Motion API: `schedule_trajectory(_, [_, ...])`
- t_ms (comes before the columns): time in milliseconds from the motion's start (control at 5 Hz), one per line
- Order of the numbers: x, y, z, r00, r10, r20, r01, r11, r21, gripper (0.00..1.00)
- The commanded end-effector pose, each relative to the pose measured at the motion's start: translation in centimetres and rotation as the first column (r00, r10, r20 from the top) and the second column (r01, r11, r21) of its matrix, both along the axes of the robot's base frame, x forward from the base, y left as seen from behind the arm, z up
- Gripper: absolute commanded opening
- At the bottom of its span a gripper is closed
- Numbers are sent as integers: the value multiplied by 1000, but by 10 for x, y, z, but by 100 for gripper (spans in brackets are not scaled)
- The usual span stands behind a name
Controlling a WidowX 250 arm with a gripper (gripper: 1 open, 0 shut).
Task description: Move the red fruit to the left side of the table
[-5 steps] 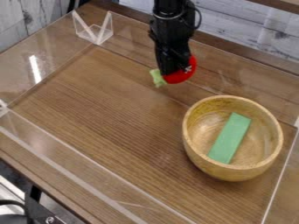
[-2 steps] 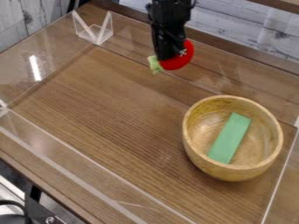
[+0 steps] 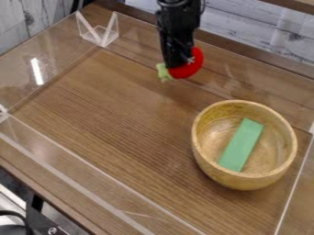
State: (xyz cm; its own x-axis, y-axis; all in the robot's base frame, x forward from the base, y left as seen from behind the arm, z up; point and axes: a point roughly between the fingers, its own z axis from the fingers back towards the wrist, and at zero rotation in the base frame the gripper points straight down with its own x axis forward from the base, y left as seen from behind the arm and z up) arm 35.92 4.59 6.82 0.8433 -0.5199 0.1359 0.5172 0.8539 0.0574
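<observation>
The red fruit (image 3: 188,63) is a small bright-red ball with a light green stub poking out to its left. It hangs near the far edge of the brown wood-grain table (image 3: 110,119), a little above the surface. My black gripper (image 3: 179,62) comes straight down from the top of the camera view and is shut on the red fruit, its fingers covering the fruit's left part.
A round wooden bowl (image 3: 245,174) stands at the right with a flat green block (image 3: 241,144) lying in it. Low clear acrylic walls (image 3: 50,147) rim the table, and a clear folded stand (image 3: 97,30) sits at the far left corner.
The gripper has lifted the red fruit slightly and carried it a little toward the far edge. The bowl and block have not moved.
</observation>
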Motion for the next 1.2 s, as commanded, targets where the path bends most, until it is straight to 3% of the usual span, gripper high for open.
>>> schedule_trajectory(0, [4,-5,2,1000,-4,31,4,1000,0,0])
schedule_trajectory(400, [4,0,12,998,-2,66,1,1000,7,0])
schedule_trajectory(600, [1,-1,28,995,36,91,-37,999,12,0])
schedule_trajectory(800, [0,-3,32,994,60,93,-61,998,10,0])
schedule_trajectory(1000, [8,-3,26,990,116,82,-117,993,5,0])
